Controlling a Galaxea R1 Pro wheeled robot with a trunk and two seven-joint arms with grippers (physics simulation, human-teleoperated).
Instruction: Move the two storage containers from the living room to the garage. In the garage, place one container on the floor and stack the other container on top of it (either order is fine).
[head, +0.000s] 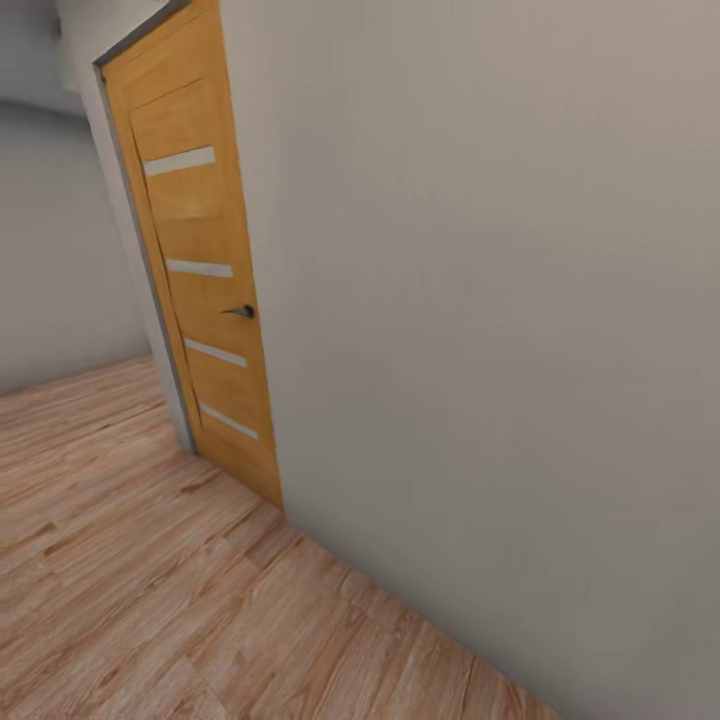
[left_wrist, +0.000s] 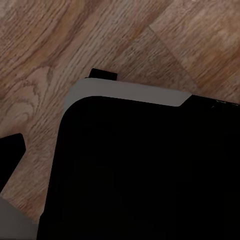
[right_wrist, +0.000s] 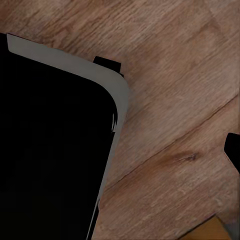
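A: What's ahead?
B: A plain cream wall close in front, light wood-plank floor below, and a closed orange-wood door with a dark handle. I'd judge the robot is travelling between rooms.
A: The containers?
B: None here, nor any garage concrete.
A: The jaws?
B: Cannot tell; both wrist cameras look down past the robot's dark base at floorboards, presumably arms lowered for driving.

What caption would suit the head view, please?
Closed wooden door with dark handle beside a cream wall, on wood-plank floor.
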